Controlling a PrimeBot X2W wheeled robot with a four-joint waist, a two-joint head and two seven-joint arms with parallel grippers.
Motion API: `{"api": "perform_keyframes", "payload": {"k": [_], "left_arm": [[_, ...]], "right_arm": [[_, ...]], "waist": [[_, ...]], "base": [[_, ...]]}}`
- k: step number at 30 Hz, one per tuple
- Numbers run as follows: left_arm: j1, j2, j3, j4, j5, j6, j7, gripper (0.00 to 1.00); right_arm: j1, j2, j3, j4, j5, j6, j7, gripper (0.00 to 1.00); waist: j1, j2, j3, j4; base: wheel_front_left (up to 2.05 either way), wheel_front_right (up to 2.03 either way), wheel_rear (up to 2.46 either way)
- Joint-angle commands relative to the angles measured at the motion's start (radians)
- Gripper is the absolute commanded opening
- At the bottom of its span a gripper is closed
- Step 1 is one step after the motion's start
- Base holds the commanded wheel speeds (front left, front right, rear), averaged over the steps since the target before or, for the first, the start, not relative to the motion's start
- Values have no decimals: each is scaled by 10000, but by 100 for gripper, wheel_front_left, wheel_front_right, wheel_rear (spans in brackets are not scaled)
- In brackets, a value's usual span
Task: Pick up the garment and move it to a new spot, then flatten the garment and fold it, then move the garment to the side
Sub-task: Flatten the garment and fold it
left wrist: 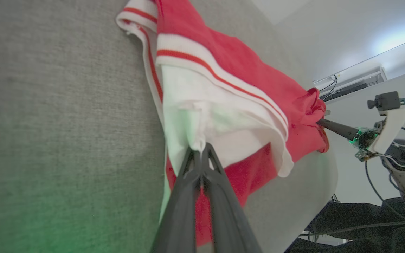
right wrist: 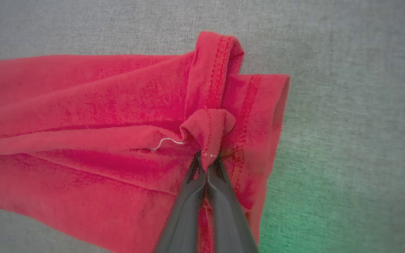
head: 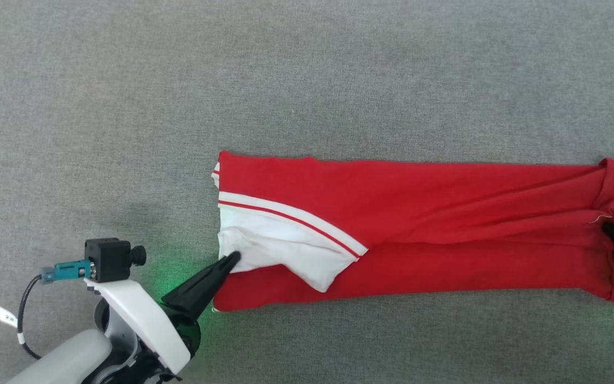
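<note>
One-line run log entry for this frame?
stage: fold | garment: long narrow band on grey surface | left gripper: shut on white sleeve | right gripper: shut on red hem

Bright, even light casts faint shadows, a green glow tints the desk (head: 307,80) beside both ends of the garment (head: 445,213), and the right wrist view is slightly blurred.

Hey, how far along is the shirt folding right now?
Done: the shirt lies folded lengthwise into a long strip. In hand: the left gripper pinches the white sleeve, the right gripper the red hem. Left: likely folding end to end, then moving it aside.
</note>
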State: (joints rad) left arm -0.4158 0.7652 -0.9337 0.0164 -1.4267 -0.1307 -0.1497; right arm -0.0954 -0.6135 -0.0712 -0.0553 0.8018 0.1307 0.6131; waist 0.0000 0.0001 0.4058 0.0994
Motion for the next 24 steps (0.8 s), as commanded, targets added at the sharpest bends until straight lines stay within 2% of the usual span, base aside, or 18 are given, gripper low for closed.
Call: {"api": "perform_keyframes", "payload": {"k": [1, 4, 7, 8, 9, 10, 12, 13, 14, 15, 16, 21, 24], "left_arm": [[-246, -100, -124, 446, 254, 7, 14, 0], [-440, -469, -288, 921, 301, 7, -97, 0], [-542, -566, -346, 1115, 219, 7, -197, 0], [-558, -570, -345, 1187, 249, 9, -293, 0], [-575, -572, -325, 1247, 253, 9, -368, 0], [-585, -577, -314, 1266, 264, 9, -461, 14], [-504, -614, -235, 1196, 197, 9, -645, 40], [-448, -625, -216, 1147, 218, 9, -730, 48], [-381, -631, -197, 1108, 242, 8, -808, 81], [-381, -631, -197, 1108, 242, 8, -808, 81], [-309, -650, -162, 1083, 263, 8, -876, 98], [-13, -970, 170, 1141, 449, 8, -1103, 100], [363, -1533, 755, 1446, 575, 8, -1157, 100]], "right_arm": [[-186, 172, 65, 171, -140, -1, 56, 0], [-330, 396, 252, 362, -234, -1, 90, 0], [-476, 484, 355, 501, -290, -1, 73, 0], [-480, 483, 372, 527, -303, -1, 75, 12], [-457, 458, 382, 527, -317, -1, 88, 35], [-432, 457, 383, 510, -311, -1, 101, 100], [-373, 486, 254, 411, -206, -1, 80, 100], [-318, 461, 170, 371, -183, -4, 141, 100], [-269, 422, 90, 311, -144, -5, 194, 100], [-269, 422, 90, 311, -144, -5, 194, 100], [-207, 396, -19, 234, -98, -4, 219, 100], [36, 334, -735, 279, 35, -1, 499, 100], [99, 451, -1260, 770, 47, -1, 759, 100]], "waist": [[0, -1, 62, 5], [0, -1, 135, -25], [0, -1, 166, -35], [0, -1, 169, -40], [0, -1, 162, -43], [0, -1, 146, -47], [0, -1, 75, -30], [0, -1, 23, -13], [0, -1, -27, 6], [0, -1, -27, 6], [0, -1, -81, 32], [0, -1, -373, 324], [0, -1, -575, 654]], "base": [[0, 0, 0], [0, 0, 0], [0, 0, 0], [0, 0, 0], [0, 0, 0], [0, 0, 0], [0, 0, 0], [0, 0, 0], [0, 0, 0], [0, 0, 0], [0, 0, 0], [0, 0, 0], [0, 0, 0]]}}
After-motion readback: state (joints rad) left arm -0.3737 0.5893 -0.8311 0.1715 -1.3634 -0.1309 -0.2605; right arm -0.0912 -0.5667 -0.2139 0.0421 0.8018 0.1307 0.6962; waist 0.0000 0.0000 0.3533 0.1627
